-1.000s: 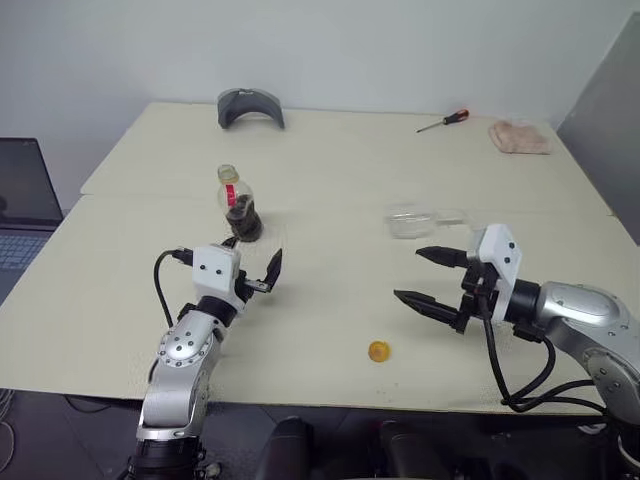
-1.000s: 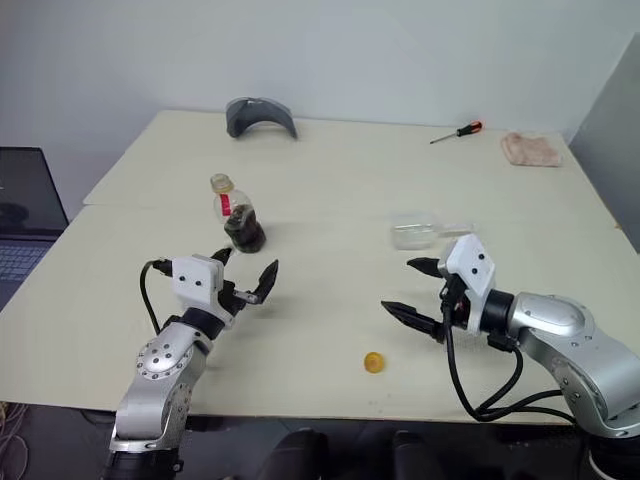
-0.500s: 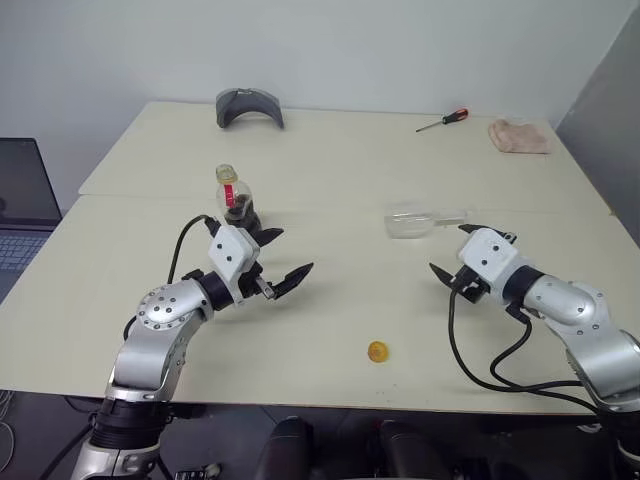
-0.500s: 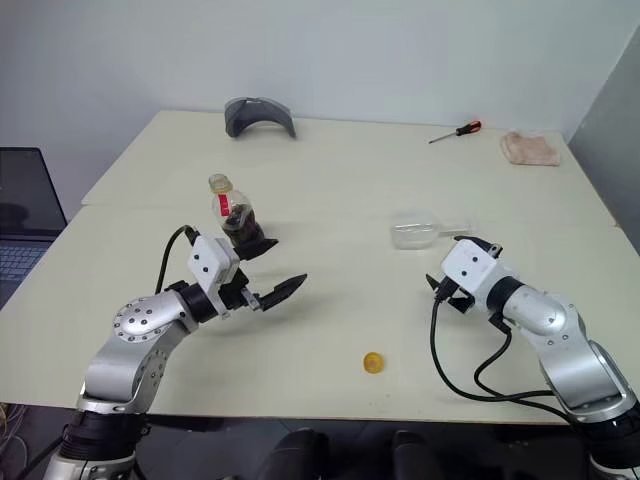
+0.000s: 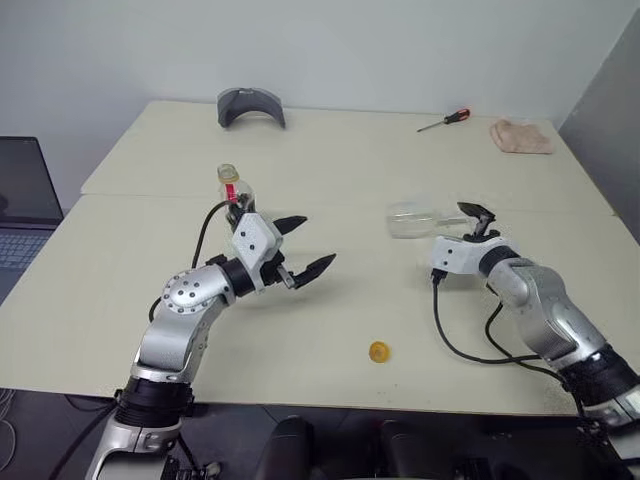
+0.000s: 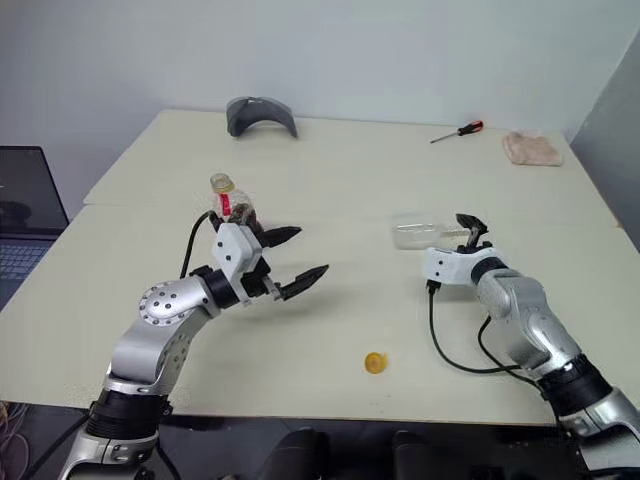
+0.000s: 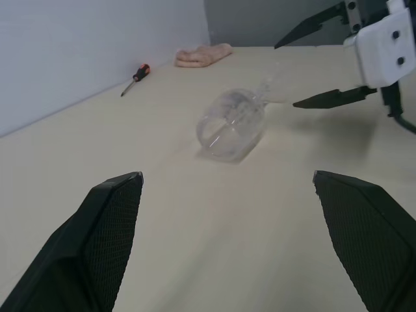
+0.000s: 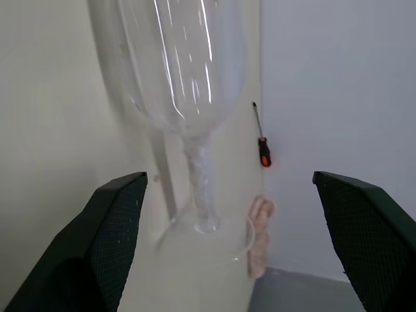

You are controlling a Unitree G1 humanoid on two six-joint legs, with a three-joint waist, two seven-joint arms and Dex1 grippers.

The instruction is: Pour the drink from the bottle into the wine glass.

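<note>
Bottle (image 5: pixel 231 185): stood upright on the table (image 5: pixel 330 170), left of centre, cap off, dark drink low inside.
Left gripper (image 5: pixel 306 246): hovered just right of the bottle, fingers spread wide, holding nothing.
Yellow cap (image 5: pixel 378 351): lay near the front edge (well apart from the bottle).
Wine glass (image 5: pixel 412 219): lay on its side, right of centre.
Right gripper (image 6: pixel 468 226): at the glass's stem end, fingers wide.

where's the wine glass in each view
Left eye view: wine glass lying on its side, right of centre, beside the right gripper.
Right eye view: same spot.
Left wrist view: centre, on the table.
Right wrist view: close up, bowl, stem and foot.
Shared landmark: screwdriver.
</note>
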